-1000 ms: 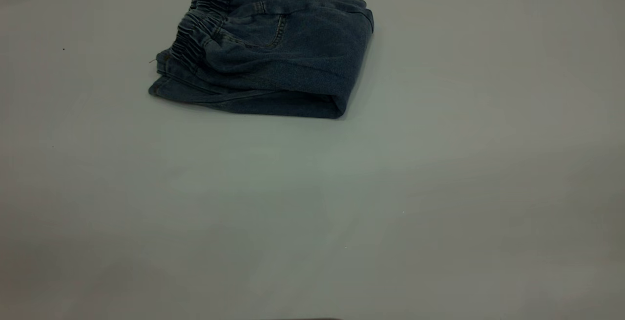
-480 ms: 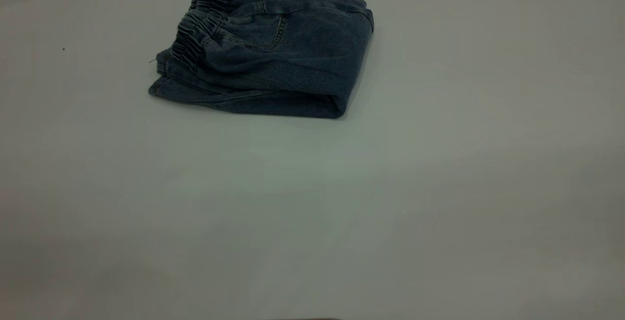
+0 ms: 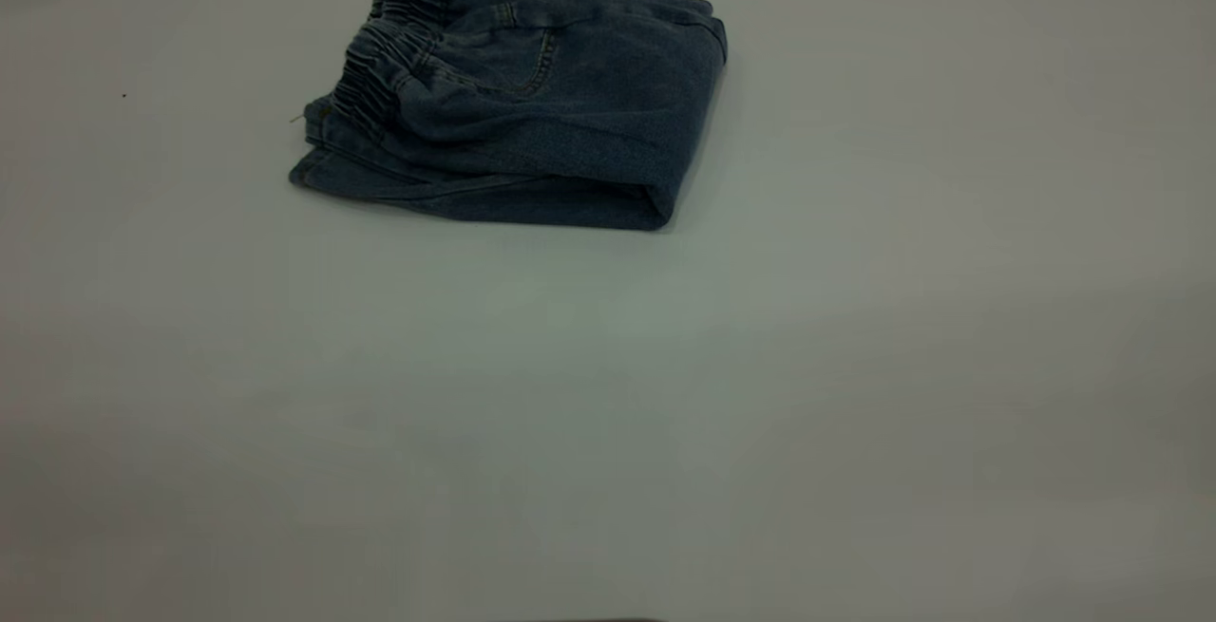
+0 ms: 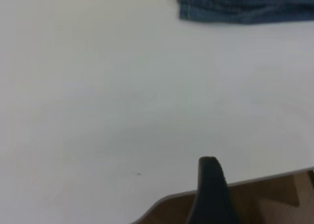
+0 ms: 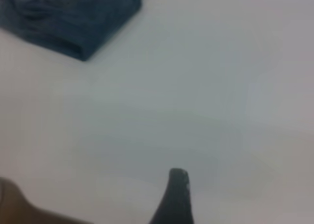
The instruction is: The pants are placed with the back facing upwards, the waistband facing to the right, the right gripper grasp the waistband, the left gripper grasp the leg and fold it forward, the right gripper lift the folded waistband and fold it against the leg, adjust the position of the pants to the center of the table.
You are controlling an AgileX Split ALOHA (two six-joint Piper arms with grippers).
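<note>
The pants [image 3: 532,109] are faded denim cloth, the waistband [image 3: 385,62] ruched and ribbed. The table [image 3: 760,394] looks smooth and matt.

A robot test bench: one bare white table [image 3: 855,366], brown floor [image 4: 265,204] past its edge, no furnishings.

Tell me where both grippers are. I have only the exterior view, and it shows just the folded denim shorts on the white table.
Observer: The left gripper hangs over an edge of the table, well apart from the denim shorts.
Operator: Report the right one.
Observer: The right gripper is above bare tabletop, also apart from the shorts. It touches nothing.
Operator: Say what lies past that table edge.
Observer: The left wrist view shows a brown, wood-toned surface below the edge.
</note>
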